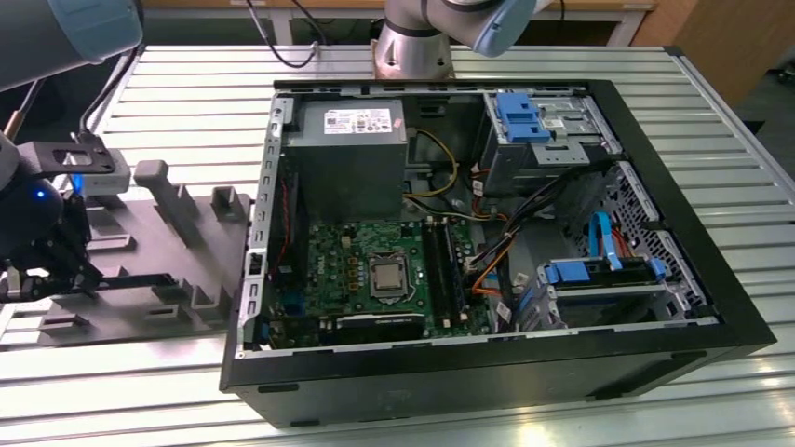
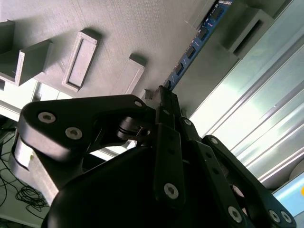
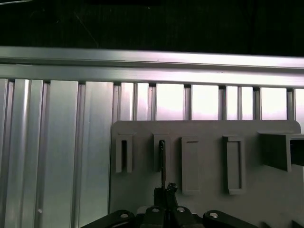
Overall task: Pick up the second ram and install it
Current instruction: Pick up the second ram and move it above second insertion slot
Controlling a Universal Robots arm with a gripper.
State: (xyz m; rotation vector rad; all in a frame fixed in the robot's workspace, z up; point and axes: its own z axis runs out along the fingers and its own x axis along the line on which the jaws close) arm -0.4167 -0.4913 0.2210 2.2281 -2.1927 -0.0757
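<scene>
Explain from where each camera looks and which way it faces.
Exterior view: off the arm, facing down on the table, computer case and grey holder; gripper shows.
First wrist view: on the arm, facing the grey holder past the gripper.
Second wrist view: behind the gripper, facing along the second ram.
Both wrist views share the gripper, shut on the second ram.

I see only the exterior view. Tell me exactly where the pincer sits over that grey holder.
Observer: In the first wrist view the pincer lines up with the second ram, which stands edge-on in a narrow slot of the grey holder.
Operator: Report the grip.
Observer: In the second wrist view its fingers meet, closed on the board's end.
Operator: Describe the board's face.
Observer: There the second ram shows a blue-green face with a row of dark chips.
</scene>
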